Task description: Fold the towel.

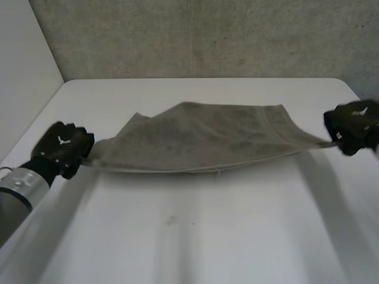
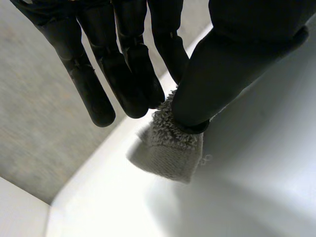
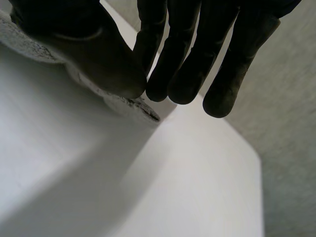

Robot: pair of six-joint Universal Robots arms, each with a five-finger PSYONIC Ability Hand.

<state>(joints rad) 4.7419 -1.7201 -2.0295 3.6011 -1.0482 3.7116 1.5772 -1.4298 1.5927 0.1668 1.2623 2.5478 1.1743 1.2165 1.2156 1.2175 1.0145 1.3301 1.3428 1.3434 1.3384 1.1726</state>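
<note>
Head view: the towel (image 1: 201,139) hangs stretched between your left hand (image 1: 62,148) and right hand (image 1: 353,126), low over the tabletop (image 1: 207,236), sagging mid-span.

Left wrist view: the left hand (image 2: 222,74) pinches one corner between thumb and fingers.

Right wrist view: the right hand (image 3: 98,54) clamps the opposite corner likewise.

Assessment: the towel looks light, soft and limp, with a grippy pile, and not fragile. Keep hold at the corners.

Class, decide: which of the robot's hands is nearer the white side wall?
Left. The left hand pinches the end of the towel nearest the white side wall; the right hand pinches the opposite end, far across the table.
</note>
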